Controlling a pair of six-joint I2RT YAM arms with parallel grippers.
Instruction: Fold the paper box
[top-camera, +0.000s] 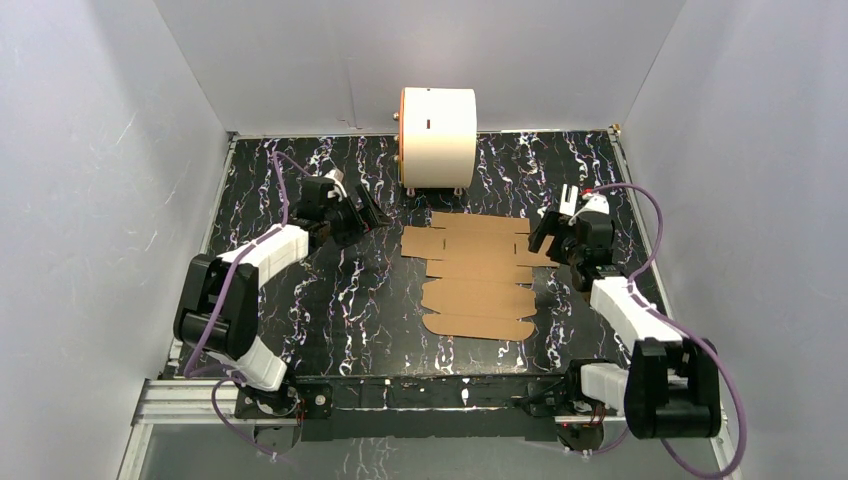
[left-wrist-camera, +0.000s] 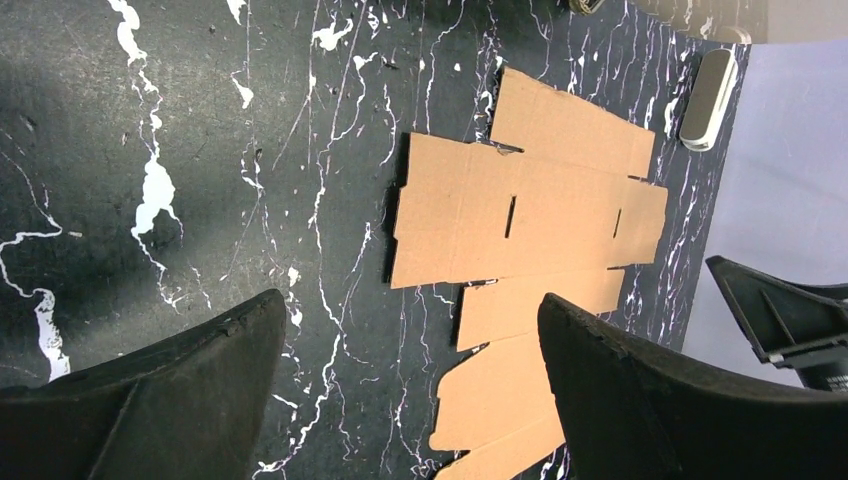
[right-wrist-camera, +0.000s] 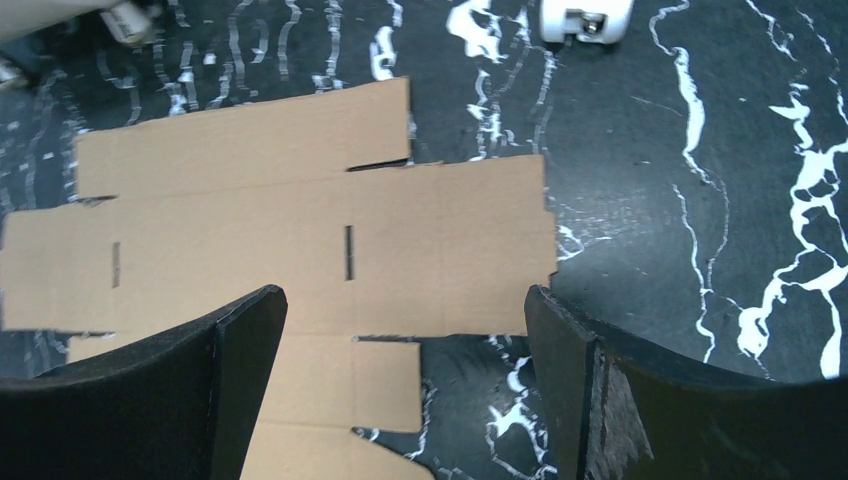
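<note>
Paper box (top-camera: 480, 275) is laid flat, unfolded, at the centre of the table (top-camera: 300, 300), flanked by left gripper (top-camera: 365, 212) and right gripper (top-camera: 548, 232), both spread wide and empty; flap edges should be approached low and pinched near a crease.

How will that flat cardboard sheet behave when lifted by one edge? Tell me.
The cardboard sheet lies thin and flat, so it is probably light and apt to slide when pushed. Its cut flaps would likely bend first.
</note>
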